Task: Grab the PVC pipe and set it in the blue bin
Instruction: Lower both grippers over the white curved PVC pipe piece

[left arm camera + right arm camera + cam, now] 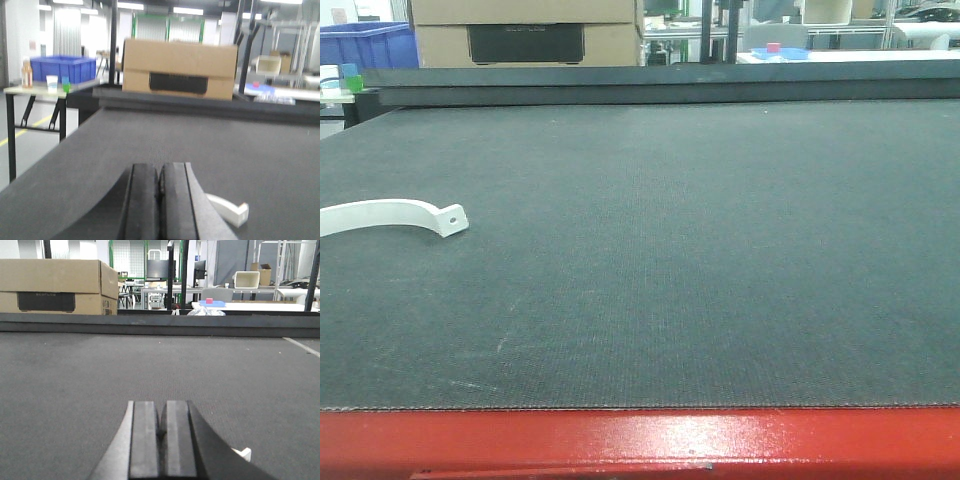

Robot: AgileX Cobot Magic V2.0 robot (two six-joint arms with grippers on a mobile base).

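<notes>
Left wrist view: white curved PVC pipe piece (227, 209) lies lower right, just beside the left gripper (159, 172) (jaws together, empty); right gripper (161, 410), likewise closed, seems farther.

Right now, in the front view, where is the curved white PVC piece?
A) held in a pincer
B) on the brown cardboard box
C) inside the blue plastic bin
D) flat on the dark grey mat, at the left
D: the curved white PVC piece lies on the dark grey mat.
</notes>
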